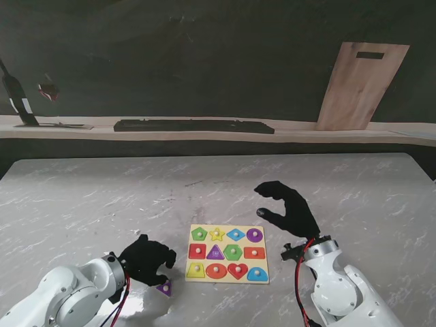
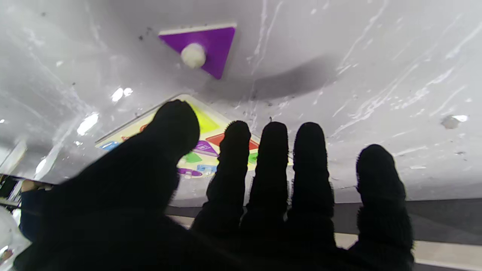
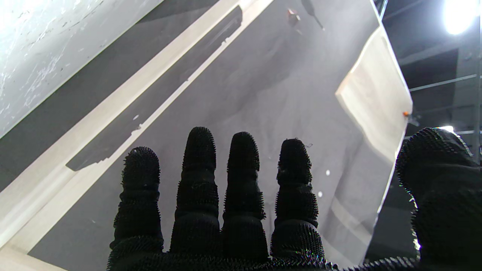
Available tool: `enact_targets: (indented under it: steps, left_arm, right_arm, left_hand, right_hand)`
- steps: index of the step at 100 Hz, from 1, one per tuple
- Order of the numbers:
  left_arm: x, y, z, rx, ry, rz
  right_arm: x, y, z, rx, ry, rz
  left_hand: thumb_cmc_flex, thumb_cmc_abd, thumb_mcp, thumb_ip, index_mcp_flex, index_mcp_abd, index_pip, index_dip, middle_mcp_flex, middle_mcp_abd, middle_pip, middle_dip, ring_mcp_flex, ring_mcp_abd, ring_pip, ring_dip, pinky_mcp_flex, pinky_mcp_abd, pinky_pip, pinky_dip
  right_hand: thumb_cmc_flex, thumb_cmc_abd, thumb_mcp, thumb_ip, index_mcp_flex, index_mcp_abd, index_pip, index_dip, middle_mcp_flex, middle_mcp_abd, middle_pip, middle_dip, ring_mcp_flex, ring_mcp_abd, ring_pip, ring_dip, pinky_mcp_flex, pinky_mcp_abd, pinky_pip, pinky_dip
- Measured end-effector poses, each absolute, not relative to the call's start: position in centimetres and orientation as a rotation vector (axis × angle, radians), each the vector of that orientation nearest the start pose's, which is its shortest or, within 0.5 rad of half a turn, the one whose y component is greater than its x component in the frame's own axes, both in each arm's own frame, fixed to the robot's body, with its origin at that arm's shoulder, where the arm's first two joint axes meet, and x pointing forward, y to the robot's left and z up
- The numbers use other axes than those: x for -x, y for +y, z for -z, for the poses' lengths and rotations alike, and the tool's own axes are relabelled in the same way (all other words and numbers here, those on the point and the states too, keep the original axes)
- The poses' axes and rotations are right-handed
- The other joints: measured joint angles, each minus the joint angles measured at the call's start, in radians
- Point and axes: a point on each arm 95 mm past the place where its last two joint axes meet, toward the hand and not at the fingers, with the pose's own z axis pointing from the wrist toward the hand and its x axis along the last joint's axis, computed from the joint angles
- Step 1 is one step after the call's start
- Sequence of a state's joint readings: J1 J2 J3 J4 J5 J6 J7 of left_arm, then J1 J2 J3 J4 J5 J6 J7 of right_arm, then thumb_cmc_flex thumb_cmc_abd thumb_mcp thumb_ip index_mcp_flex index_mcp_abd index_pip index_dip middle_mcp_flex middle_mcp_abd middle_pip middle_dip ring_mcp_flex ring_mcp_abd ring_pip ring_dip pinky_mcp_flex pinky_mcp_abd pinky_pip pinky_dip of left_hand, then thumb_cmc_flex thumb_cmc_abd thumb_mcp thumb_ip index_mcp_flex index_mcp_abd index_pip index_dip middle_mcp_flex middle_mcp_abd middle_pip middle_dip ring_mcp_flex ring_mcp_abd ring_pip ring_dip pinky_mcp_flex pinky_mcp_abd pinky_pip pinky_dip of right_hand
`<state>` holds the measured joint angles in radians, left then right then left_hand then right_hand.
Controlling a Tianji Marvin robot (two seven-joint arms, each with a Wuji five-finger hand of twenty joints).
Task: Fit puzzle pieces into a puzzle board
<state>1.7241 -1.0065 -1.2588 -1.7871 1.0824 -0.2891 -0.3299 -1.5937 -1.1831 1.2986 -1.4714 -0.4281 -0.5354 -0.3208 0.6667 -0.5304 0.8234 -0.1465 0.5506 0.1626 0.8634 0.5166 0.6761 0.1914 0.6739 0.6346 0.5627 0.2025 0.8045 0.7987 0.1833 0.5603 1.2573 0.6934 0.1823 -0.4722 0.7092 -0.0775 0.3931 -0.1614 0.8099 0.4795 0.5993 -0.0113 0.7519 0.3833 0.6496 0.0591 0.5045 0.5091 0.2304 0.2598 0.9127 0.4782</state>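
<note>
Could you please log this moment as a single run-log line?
left hand: open, over purple triangle piece | piece: on table, off puzzle board | right hand: open, raised, empty

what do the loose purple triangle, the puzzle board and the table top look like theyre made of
Purple triangle: likely painted wood, matte purple face over a pale bare edge, with a light round knob. Puzzle board: probably light wood or plywood, cream face. Table top: glossy grey-white marble look with veins and reflections; possibly laminate.

Colours on the table
Purple triangle piece [image 1: 164, 288] with a white knob; pale yellow puzzle board [image 1: 228, 279]; grey-veined white marble table [image 1: 82, 197]; black gloved hands.
</note>
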Motion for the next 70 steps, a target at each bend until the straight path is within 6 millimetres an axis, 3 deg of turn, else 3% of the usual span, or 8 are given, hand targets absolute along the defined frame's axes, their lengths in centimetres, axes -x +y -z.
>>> enact_targets:
  steps: [28, 70]
  left_arm:
    - [-32.4, -1.2, 35.5, 0.987, 2.102, 1.328]
    - [-32.0, -1.3, 36.9, 0.933, 2.127, 1.319]
  right_arm:
    - [-39.1, -1.4, 31.7, 1.678, -1.020, 2.843]
    - [-39.1, -1.3, 31.5, 1.678, -1.027, 2.851]
  left_hand:
    - [-0.001, -0.015, 0.027, 0.000, -0.024, 0.000, 0.076, 0.027, 0.005, 0.000, 0.064, 0.035, 0.020, -0.001, 0.064, 0.013, -0.018, 0.000, 0.000, 0.019]
    - [0.073, -0.035, 0.027, 0.000, -0.043, 0.000, 0.164, 0.014, 0.044, 0.000, 0.101, 0.068, 0.063, -0.002, 0.118, 0.012, 0.047, 0.000, 0.010, 0.032]
  right_hand:
    - [0.000, 0.000, 0.000, 0.000, 0.000, 0.000, 0.000, 0.000, 0.000, 0.000, 0.000, 0.000, 0.000, 0.000, 0.000, 0.000, 0.000, 0.000, 0.000, 0.000]
    - [0.000, 0.000, 0.000, 0.000, 0.000, 0.000, 0.000, 0.000, 0.000, 0.000, 0.000, 0.000, 0.000, 0.000, 0.000, 0.000, 0.000, 0.000, 0.000, 0.000]
